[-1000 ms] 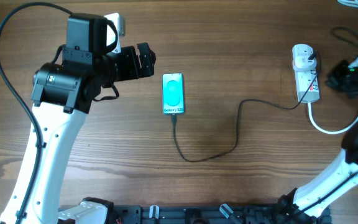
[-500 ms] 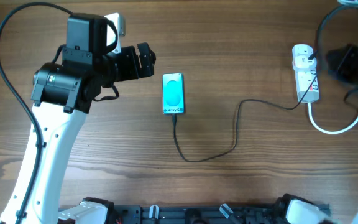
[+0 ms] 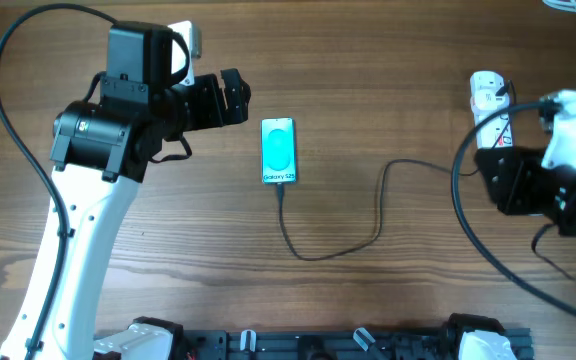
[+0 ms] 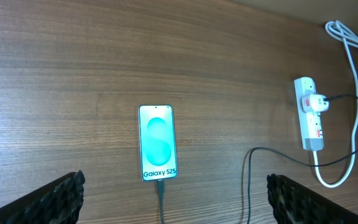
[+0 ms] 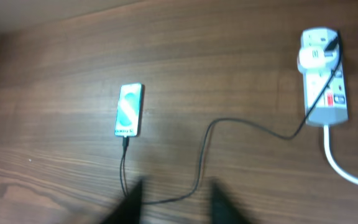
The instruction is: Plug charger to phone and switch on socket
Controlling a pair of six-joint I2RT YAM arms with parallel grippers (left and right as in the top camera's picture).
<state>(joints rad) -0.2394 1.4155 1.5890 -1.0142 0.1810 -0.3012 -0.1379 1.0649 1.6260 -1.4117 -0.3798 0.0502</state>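
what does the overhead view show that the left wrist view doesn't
Only overhead: the two arms themselves, the left arm beside the phone and the right arm covering the lower end of the socket. Only left wrist: the whole socket, its white cord leaving the lower end, and the left gripper's fingers spread wide. Both: the lit phone, with the charger running from its lower edge towards the socket.

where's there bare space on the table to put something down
Broad bare wood lies between the phone and the socket, above the charger cable's run. Another free strip runs below the cable loop toward the near edge. Crowded around the socket: plug, white cord and right arm.
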